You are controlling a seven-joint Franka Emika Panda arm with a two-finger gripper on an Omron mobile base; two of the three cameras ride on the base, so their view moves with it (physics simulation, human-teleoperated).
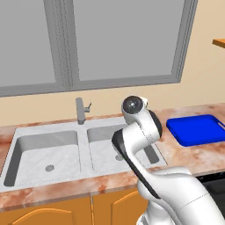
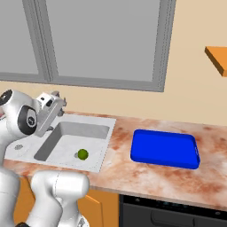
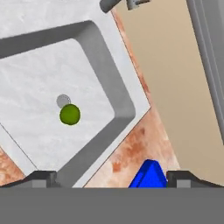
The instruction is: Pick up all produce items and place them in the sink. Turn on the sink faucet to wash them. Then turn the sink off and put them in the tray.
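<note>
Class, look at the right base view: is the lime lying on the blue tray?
No, the lime lies in the sink bowl, apart from the tray.

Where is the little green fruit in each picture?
Left base view: I can't find it here; the robot's arm stands in front of the right bowl of the sink.
Right base view: the lime lies on the floor of the sink bowl, lower left of the picture.
Hand view: it sits left of centre, right beside the small round drain.
Shared landmark: the blue tray on the counter next to the sink.
</note>
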